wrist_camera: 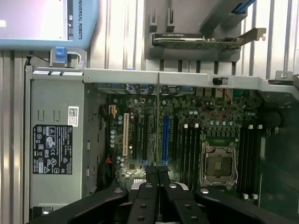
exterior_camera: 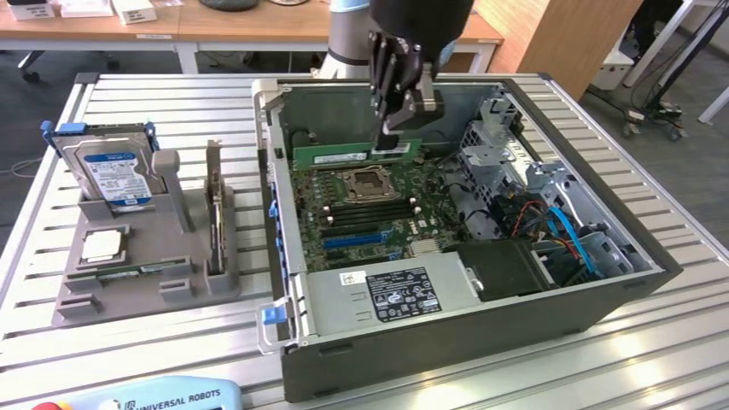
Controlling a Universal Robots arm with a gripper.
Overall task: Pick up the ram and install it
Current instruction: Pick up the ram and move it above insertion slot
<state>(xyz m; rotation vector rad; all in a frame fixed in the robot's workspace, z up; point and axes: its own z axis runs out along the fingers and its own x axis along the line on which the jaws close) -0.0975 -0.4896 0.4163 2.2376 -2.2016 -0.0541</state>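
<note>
Nearest in the exterior view, a blue Universal Robots teach pendant lies at the edge of the slatted metal desk. Behind it the open computer case lies on its side, its labelled power supply at the near end. Beyond that is the green motherboard with its bare CPU socket.

On the exterior view's left, close beside the case, a grey holder carries a hard drive and an expansion card, both standing on edge.

Further back, over the motherboard's far part, the pincer is clamped on the ram. The stick hangs level inside the case and is not seated in any slot. In the wrist view the ram shows edge-on as a thin line running out from the closed pincer above the board.
</note>
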